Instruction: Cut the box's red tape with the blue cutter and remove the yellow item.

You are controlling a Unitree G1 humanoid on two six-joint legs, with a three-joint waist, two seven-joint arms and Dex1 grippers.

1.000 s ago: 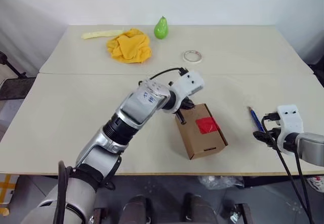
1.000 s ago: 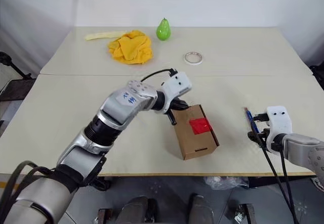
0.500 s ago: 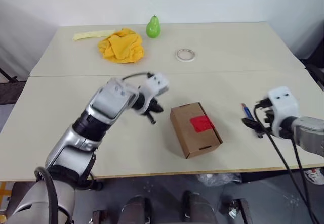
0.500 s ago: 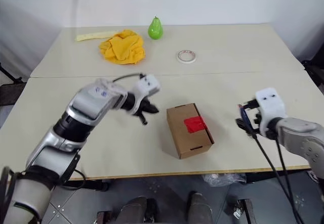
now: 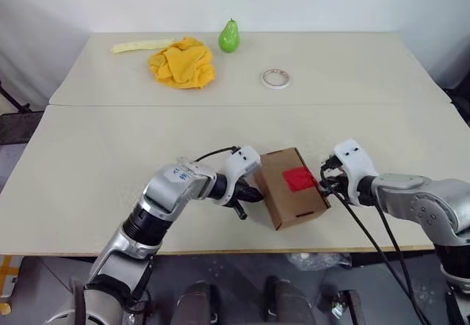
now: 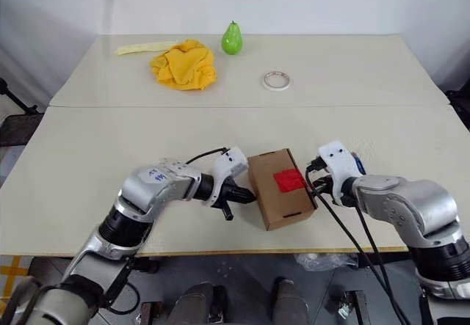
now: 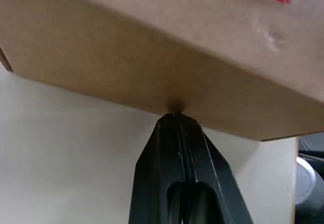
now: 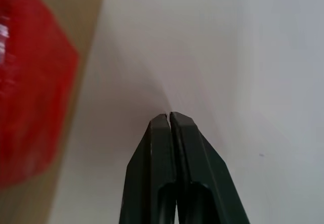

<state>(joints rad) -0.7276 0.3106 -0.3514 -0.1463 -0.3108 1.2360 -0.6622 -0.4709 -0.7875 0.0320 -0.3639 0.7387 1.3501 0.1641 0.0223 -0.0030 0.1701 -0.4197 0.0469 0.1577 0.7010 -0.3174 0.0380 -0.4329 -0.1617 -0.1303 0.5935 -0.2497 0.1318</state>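
Observation:
The brown box (image 5: 283,206) lies near the table's front edge with the red tape (image 5: 297,179) on its top face. My left gripper (image 5: 252,193) is shut, and its tips press the box's left side wall (image 7: 152,47). My right gripper (image 5: 325,185) is shut on nothing, just off the box's right edge beside the red tape (image 8: 30,82). A sliver of the blue cutter (image 6: 358,164) shows on the table behind my right hand. The yellow item is in view.
At the table's back lie a yellow-orange cloth heap (image 5: 182,63), a green pear (image 5: 230,37), a white tape roll ring (image 5: 276,78) and a pale yellow strip (image 5: 139,45). Black cables hang from my right wrist over the front edge (image 5: 220,252).
The left gripper came down from above the box to its left side. The right gripper moved left from the cutter to the box's right edge and shut. The camera shifted too.

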